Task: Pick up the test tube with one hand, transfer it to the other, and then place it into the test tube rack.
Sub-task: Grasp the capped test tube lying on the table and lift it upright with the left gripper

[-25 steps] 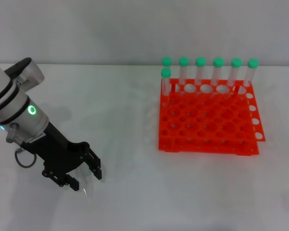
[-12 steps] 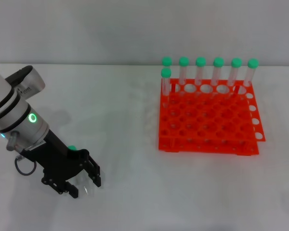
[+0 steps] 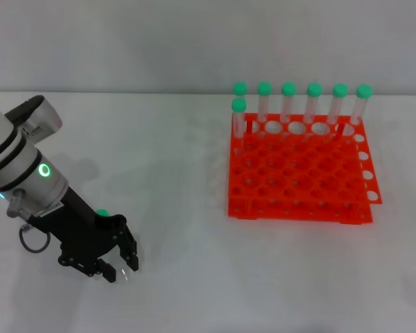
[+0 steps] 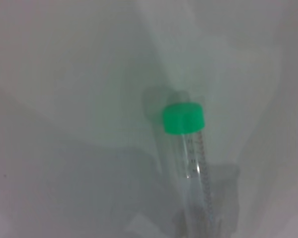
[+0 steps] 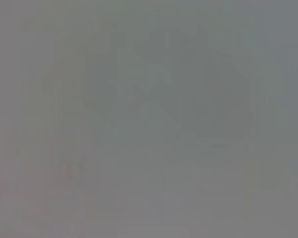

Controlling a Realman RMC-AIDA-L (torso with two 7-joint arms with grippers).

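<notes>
Head view showed the left gripper point(image 3: 118, 263) low over the bench point(image 3: 180, 277) at about eight o'clock in the scene, its jaws spread and straddling the test tube point(image 3: 102, 214). Only the green cap showed there, peeking past the black gripper body, with a faint clear glint between the fingertips. The left wrist view showed the test tube point(image 4: 188, 153) lying flat on the white bench, cap point(image 4: 183, 118) towards the far end and the graduated barrel running back under the gripper.

The tube looked light, stiff and slick, being clear plastic, and round enough to roll if nudged. A pinch on the barrel well away from the cap seemed the safest hold, leaving the cap end free for the other hand.

The test tube rack point(image 3: 298, 180) stood well apart at two o'clock, with seven green-capped tubes point(image 3: 289, 104) upright along its far row and one corner hole. Nothing lay between gripper and rack. The right gripper was not in sight; its wrist view showed only blank grey.
</notes>
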